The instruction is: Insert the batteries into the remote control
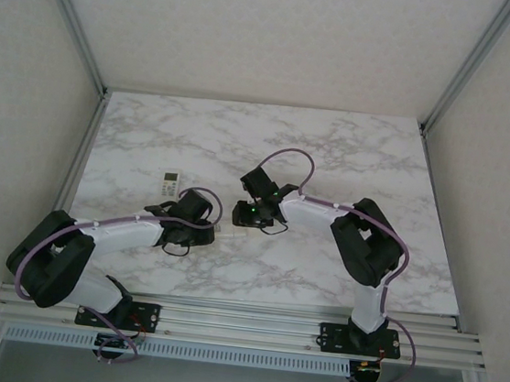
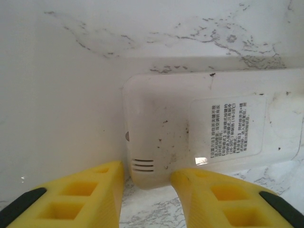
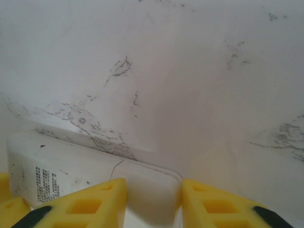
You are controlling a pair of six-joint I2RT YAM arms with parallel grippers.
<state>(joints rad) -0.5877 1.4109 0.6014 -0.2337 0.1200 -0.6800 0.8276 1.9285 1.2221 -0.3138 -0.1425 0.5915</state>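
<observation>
Yellow fingers (image 2: 95,190) of the left gripper (image 2: 147,168) stand narrow at the bottom of the left wrist view, with the rounded end of a white remote control (image 2: 161,109) between their tips. That remote shows its back: a printed label (image 2: 228,128) with small text, three short slots (image 2: 142,165) near the end, and dark specks on the plastic. Its end sits right against one finger while its long side runs off behind the other; whether the claw is actually squeezing it I cannot tell. At the remote's other end the right gripper (image 3: 154,183) is much the same: narrow, its fingers (image 3: 90,206) flanking the rounded corner, touching or nearly so, grip unclear. From overhead, both arms reach inward and meet around the middle of the marble tabletop (image 1: 379,150), somewhat nearer its near edge than its far edge. Left of centre, just beyond the left wrist toward the far edge, a second remote (image 1: 171,182) lies flat, screen and buttons facing up, apart from both grippers
</observation>
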